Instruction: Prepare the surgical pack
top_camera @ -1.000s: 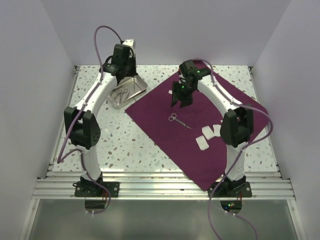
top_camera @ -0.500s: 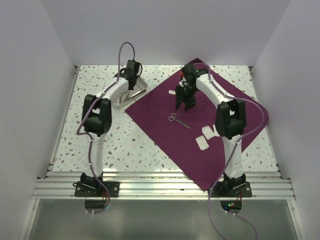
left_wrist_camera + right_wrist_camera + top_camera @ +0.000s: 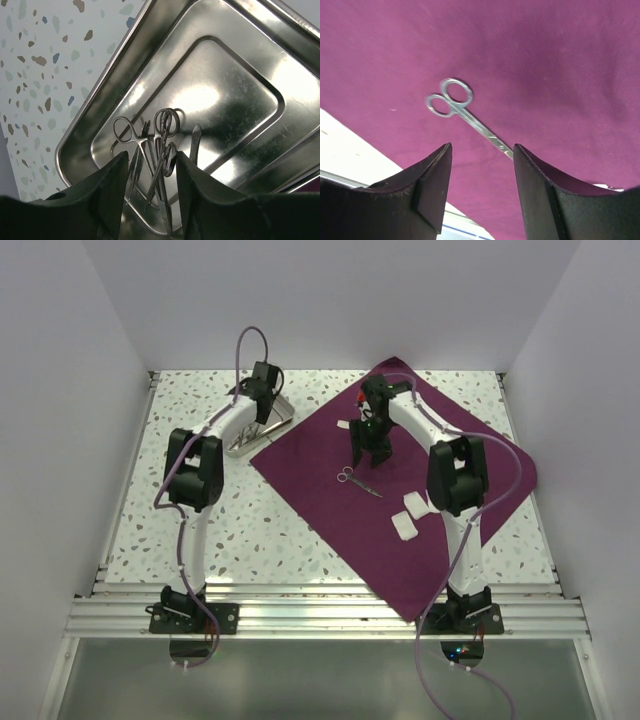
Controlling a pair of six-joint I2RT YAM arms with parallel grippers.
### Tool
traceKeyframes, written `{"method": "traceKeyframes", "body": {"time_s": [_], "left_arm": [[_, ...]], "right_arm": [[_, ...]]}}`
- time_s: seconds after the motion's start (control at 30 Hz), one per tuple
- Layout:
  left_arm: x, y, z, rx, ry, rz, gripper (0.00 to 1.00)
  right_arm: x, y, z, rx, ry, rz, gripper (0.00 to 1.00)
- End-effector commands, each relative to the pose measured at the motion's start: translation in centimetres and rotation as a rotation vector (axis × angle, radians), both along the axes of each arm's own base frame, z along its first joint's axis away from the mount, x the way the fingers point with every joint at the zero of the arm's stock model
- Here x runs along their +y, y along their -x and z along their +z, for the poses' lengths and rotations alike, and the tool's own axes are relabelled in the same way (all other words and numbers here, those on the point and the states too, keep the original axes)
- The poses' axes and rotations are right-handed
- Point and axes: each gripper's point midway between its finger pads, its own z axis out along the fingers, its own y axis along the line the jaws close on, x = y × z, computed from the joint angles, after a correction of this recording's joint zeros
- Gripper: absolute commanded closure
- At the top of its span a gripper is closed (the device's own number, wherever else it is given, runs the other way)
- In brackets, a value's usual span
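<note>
At upper left, over the shallow rectangular steel tray (image 3: 225, 90), the left gripper (image 3: 150, 161) now stands newly half-open and empty, its silver ring-handled instruments (image 3: 162, 125) delivered inside.

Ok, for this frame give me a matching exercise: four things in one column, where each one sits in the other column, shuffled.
1. steel tray
2. lone scissors
3. gauze pads
4. left gripper

A. on the purple cloth, under the open right gripper
B. hovering open above the tray
C. on the cloth, beside the right arm
D. left of the cloth, several instruments inside

Pairs: 1-D, 2-A, 3-C, 4-B
</note>
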Motion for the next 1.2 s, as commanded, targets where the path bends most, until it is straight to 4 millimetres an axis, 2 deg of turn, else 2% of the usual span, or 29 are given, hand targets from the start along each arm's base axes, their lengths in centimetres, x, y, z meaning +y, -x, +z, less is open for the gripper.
{"method": "traceKeyframes", "body": {"time_s": [0.0, 0.03, 0.2, 0.33, 0.4, 0.53, 0.7, 1.0, 1.17], "left_arm": [[-0.5, -0.7, 4.5, -0.087, 0.099, 0.034, 0.52], [-0.7, -0.4, 5.6, -0.094, 0.120, 0.035, 0.51], [-2.6, 0.7, 8.0, -0.098, 0.275, 0.051, 0.48], [-4.1, 2.1, 10.5, -0.106, 0.401, 0.036, 0.48], [-5.1, 2.7, 11.2, -0.100, 0.464, 0.015, 0.47], [-5.5, 3.9, 12.7, -0.105, 0.505, 0.001, 0.47], [-5.8, 4.7, 13.3, -0.096, 0.529, -0.008, 0.47], [-6.1, 5.9, 13.8, -0.085, 0.560, -0.025, 0.47], [-6.5, 6.2, 14.2, -0.081, 0.582, -0.035, 0.47]], "right_arm": [[-1.1, 2.1, -0.1, 0.019, 0.042, 0.042, 0.44], [-1.4, 2.1, -0.1, 0.006, 0.054, 0.047, 0.45], [-2.3, 4.0, -0.6, 0.006, 0.089, 0.104, 0.47], [-2.8, 4.4, -0.8, -0.007, 0.133, 0.157, 0.48], [-2.7, 4.7, -0.9, -0.014, 0.154, 0.182, 0.50], [-2.8, 5.4, -1.2, -0.009, 0.167, 0.190, 0.51], [-3.5, 6.4, -2.6, 0.008, 0.188, 0.198, 0.52], [-4.0, 6.5, -3.9, 0.012, 0.218, 0.216, 0.57], [-3.8, 6.4, -3.9, 0.008, 0.214, 0.221, 0.66]]}}
